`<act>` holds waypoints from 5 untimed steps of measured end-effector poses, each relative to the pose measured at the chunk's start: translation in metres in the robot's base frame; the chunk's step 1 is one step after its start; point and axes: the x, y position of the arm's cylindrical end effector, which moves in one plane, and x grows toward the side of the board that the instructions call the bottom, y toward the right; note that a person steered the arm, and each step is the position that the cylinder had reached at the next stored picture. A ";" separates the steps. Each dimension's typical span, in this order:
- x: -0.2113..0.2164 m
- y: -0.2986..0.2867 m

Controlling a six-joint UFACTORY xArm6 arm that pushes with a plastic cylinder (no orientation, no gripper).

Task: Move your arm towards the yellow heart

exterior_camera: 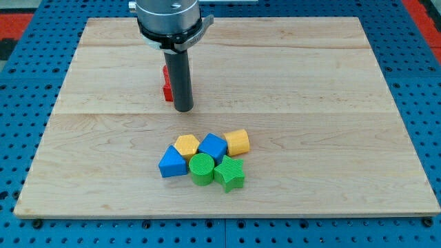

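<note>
My tip rides bare — a plain rod end effector, gripping nothing. The yellow heart lies a little below and left of the view's centre — clustered with other blocks.

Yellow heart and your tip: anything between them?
No. In the camera view, only bare board lies between my tip and the yellow heart; the red block sits behind the rod.

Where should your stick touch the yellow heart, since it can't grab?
I can only push. I'd probably touch the yellow heart on its edge facing the view's top, coming straight from where my tip stands. That edge is bare, while the blue triangle, green cylinder and blue cube crowd its other sides.
</note>
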 end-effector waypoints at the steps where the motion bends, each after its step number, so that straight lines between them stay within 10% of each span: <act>1: 0.000 0.068; 5: -0.002 0.308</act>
